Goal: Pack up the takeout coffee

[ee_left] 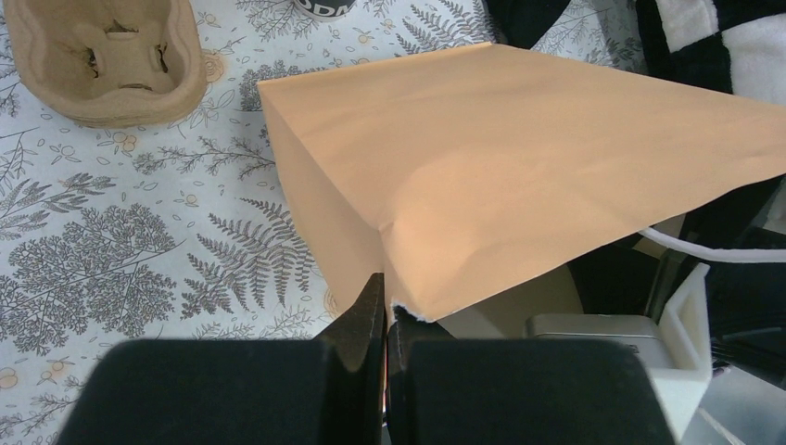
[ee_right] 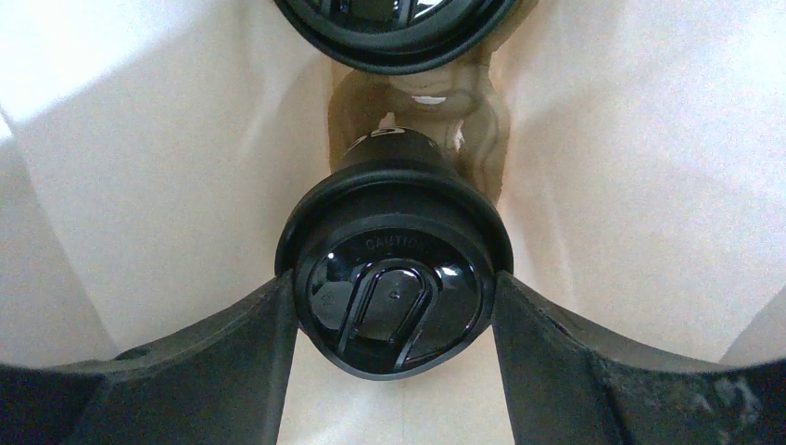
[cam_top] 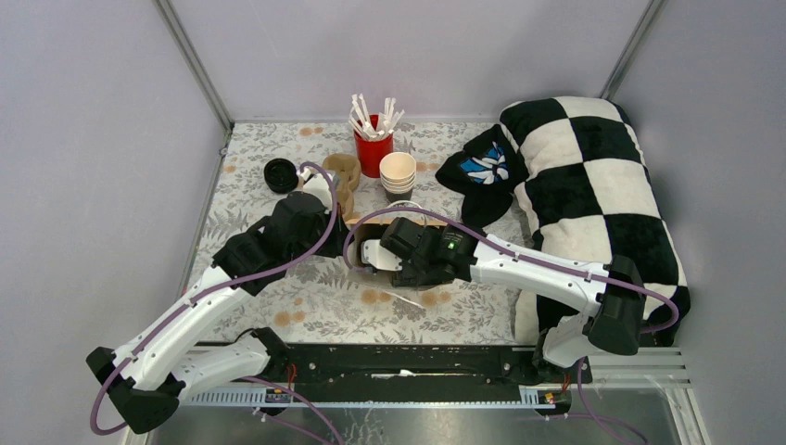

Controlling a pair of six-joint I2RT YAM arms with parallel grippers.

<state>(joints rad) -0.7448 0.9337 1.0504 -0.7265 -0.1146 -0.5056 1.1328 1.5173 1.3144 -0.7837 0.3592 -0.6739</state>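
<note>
In the right wrist view my right gripper (ee_right: 394, 311) reaches inside the brown paper bag (ee_left: 519, 158). Its fingers (ee_right: 241, 357) press both sides of the black lid of a takeout coffee cup (ee_right: 394, 278), so it is shut on that cup. A second black-lidded cup (ee_right: 394, 28) stands just beyond it, deeper in the bag, with brown moulded pulp (ee_right: 477, 111) between them. My left gripper (ee_left: 387, 298) is shut on the bag's torn rim corner. From above, both wrists cover the bag (cam_top: 355, 243).
A pulp cup carrier (ee_left: 102, 56) lies left of the bag. At the back stand a red cup of white sticks (cam_top: 373, 148) and stacked cream cups (cam_top: 398, 174). A round black lid (cam_top: 280, 174) lies far left. A checkered cushion (cam_top: 584, 185) fills the right side.
</note>
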